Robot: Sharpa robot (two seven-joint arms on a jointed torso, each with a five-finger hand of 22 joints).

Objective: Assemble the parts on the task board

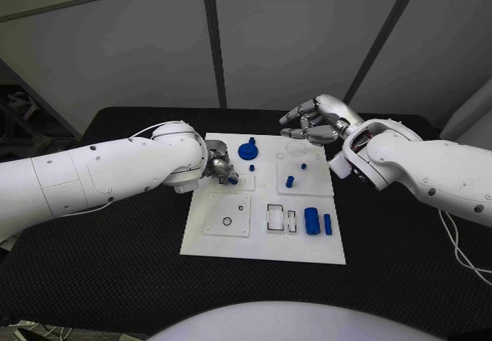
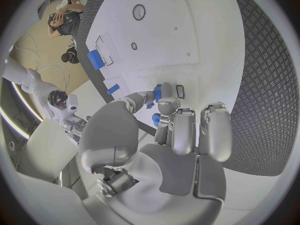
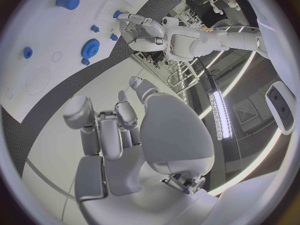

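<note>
The white task board lies in the middle of the black table. My left hand hangs over the board's left edge and pinches a small blue part between thumb and finger; the left wrist view shows that part at the fingertips, close above the board. A blue gear stands near the far edge, with small blue pegs beside it. A blue cylinder and a blue bar lie at the near right. My right hand hovers past the board's far right corner, fingers curled, holding nothing.
Empty rectangular slots and a round recess mark the board's near half. Black table surrounds the board on all sides. The right wrist view shows the gear, the cylinder and my left hand across the board.
</note>
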